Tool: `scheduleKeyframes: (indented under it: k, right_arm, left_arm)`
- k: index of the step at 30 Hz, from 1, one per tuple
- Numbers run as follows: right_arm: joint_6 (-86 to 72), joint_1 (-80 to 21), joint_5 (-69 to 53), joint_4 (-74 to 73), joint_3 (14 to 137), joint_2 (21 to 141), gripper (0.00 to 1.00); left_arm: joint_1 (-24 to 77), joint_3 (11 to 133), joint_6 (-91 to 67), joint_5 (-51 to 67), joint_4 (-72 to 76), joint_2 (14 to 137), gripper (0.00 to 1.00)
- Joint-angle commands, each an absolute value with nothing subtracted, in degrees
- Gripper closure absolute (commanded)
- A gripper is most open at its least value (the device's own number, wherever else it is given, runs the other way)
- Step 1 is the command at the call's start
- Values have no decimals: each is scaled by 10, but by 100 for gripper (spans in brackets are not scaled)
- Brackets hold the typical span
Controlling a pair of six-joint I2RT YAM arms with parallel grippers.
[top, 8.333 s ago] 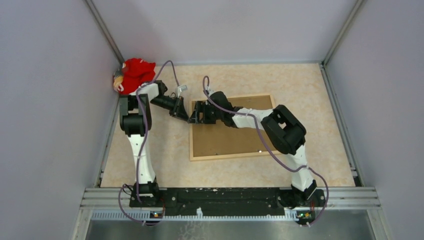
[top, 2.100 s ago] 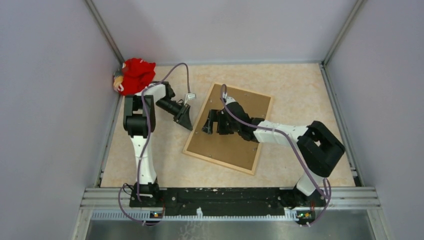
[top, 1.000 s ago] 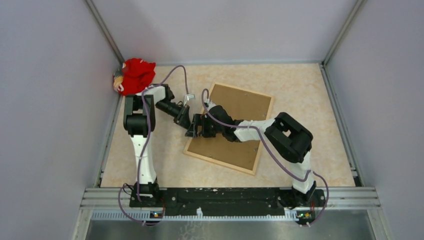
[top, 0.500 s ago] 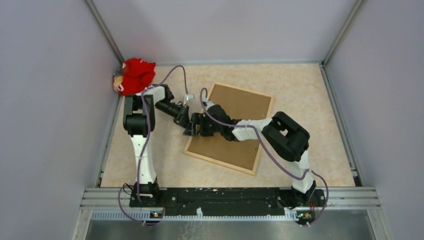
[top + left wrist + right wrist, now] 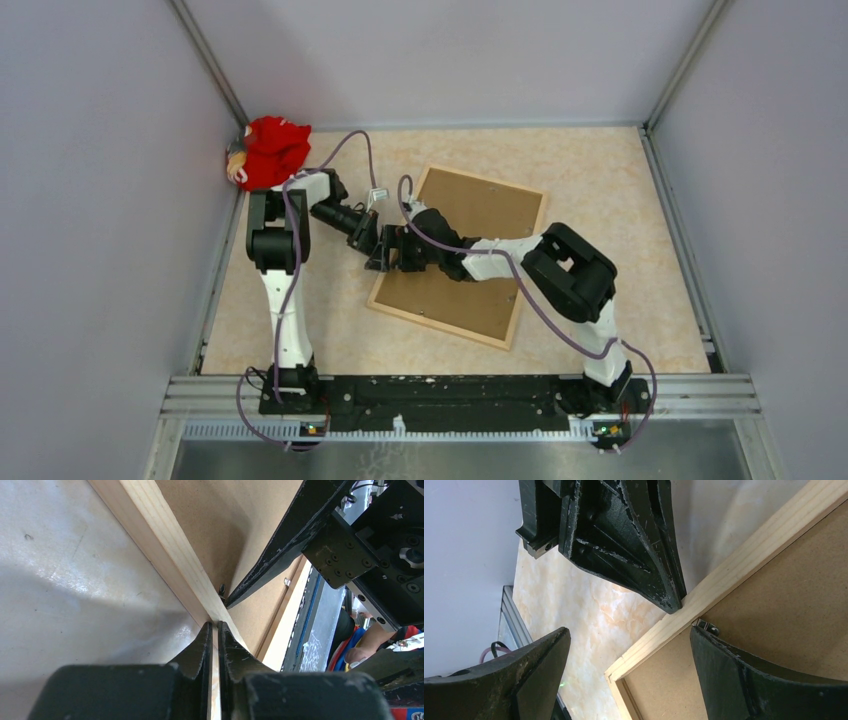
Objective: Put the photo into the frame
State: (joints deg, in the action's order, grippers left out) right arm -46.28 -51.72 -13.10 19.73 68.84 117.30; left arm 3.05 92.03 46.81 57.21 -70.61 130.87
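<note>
Wood rail of the frame (image 5: 165, 555), lying backing board (image 5: 480, 215) up, bears the left gripper (image 5: 215, 625), fingers (image 5: 197, 647) pressed together, apparently to steady it. Right gripper (image 5: 630, 631), spread wide, sets one finger at a retaining tab (image 5: 707, 626), presumably to turn it. No photo is visible.

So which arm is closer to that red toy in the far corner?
Left. The left arm has its elbow right beside the red toy; the right arm lies across the frame, well off to the toy's right.
</note>
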Motion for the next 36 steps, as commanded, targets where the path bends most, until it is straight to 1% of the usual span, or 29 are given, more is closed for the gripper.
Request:
scheduleKeyframes:
  k: [1, 12, 18, 25, 29, 34, 36]
  right_arm:
    - [-440, -524, -99, 182, 710, 1190, 11]
    - [-422, -524, -100, 186, 716, 1164, 10]
    - [-363, -520, -87, 187, 690, 1078, 4]
    - [-373, -500, -108, 182, 638, 1022, 2]
    - [-387, -456, -98, 171, 576, 972, 1]
    - [-385, -362, -81, 130, 496, 885, 1]
    - [-368, -360, -72, 106, 493, 870, 1]
  left_arm:
    - [44, 905, 497, 553, -688, 1310, 91]
    - [44, 910, 503, 552, -698, 1309, 92]
    - [43, 923, 513, 549, -713, 1304, 92]
    - [43, 936, 511, 551, -719, 1303, 91]
    - [43, 938, 512, 547, -719, 1302, 90]
    - [43, 931, 520, 536, -720, 1296, 90]
    - [43, 931, 521, 536, -719, 1297, 90]
